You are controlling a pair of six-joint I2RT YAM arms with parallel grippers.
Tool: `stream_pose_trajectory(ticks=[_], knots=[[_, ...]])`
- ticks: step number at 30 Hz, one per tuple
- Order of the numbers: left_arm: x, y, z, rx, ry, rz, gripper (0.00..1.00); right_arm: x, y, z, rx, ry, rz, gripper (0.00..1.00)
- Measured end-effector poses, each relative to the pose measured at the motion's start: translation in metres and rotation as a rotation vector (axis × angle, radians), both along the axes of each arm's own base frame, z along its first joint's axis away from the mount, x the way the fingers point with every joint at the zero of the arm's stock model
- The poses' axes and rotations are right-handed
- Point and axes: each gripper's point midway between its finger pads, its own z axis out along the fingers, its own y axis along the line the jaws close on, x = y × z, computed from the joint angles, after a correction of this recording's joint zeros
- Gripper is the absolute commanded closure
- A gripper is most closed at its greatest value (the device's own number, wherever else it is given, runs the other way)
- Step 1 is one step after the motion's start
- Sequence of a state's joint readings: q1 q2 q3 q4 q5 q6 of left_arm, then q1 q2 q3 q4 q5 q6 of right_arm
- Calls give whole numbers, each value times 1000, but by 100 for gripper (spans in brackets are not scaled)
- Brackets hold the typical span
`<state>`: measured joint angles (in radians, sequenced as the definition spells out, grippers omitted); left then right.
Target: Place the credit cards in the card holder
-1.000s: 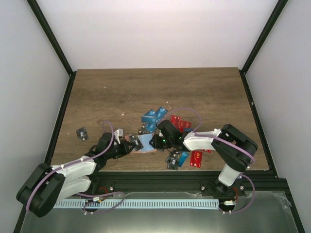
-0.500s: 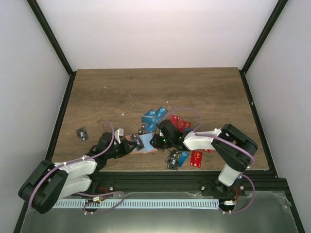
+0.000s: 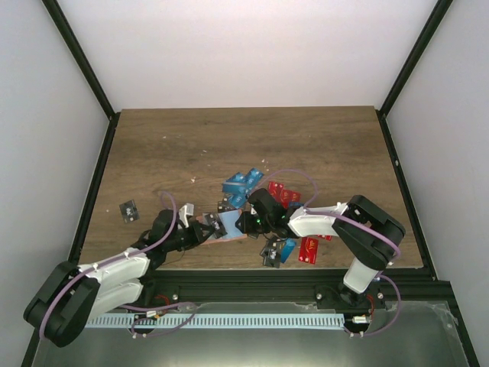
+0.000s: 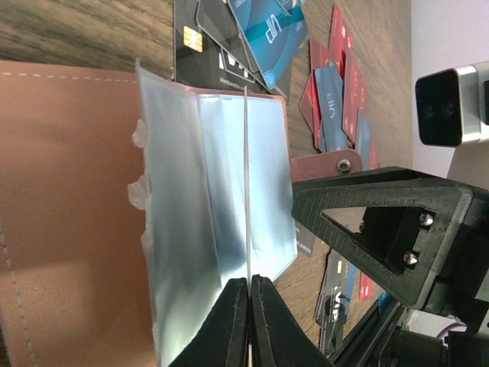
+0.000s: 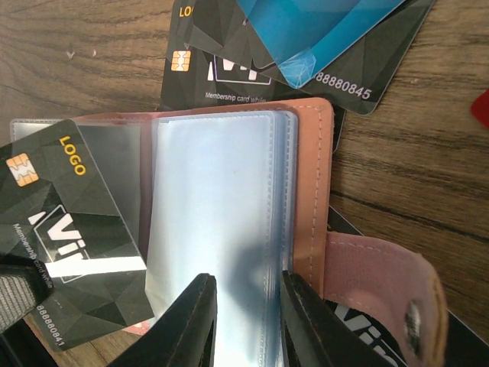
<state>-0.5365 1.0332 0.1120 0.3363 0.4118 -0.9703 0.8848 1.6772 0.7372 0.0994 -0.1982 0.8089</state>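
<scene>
Card holder lies open on the worktop, near edge, between the two grippers. Tan leather cover is flat and its clear sleeves fan upward.

We judge the sleeves light, floppy and slick; they look liable to sag or slip out of a pinch. The cover is stiffer. The best hold looks to be a sleeve's free edge, with the stack steadied near the spine.

Left gripper is closed tight on the edge of a black card, holding it over the open holder. Right gripper is set narrow, jaws astride the sleeve stack. It appears to hold the stack, though we cannot see contact clearly.

Loose credit cards lie in a heap just far and right of the holder, blue, red and black. One black one sits well apart to the left. They look thin, stiff and smooth, so we would take them by the edge.

- **Right wrist only:** the LOGO face of the pinched black card, over the left pages.
- **Left wrist only:** the pinched black card seen edge-on.
- **Top view:** the layout, but no sleeve detail.
</scene>
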Motion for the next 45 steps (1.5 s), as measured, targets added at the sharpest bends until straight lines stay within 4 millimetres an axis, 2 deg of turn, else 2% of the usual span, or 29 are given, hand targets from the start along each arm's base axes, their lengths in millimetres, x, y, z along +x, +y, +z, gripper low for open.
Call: stream_pose_trajectory(ticks=[10,25,35,45], knots=[[-4,2,-16,32,56,-1,96,0,0,0,1,0,0,75],[-6,-6,-14,-24,94,-14,96,0,1,-1,4,1,2,75],[-15,-12,-24,-41,174,-61,96,1,2,-1,6,-1,3,75],[-8,-20,-28,-37,194,-120,96,2,1,-1,6,-4,7,74]])
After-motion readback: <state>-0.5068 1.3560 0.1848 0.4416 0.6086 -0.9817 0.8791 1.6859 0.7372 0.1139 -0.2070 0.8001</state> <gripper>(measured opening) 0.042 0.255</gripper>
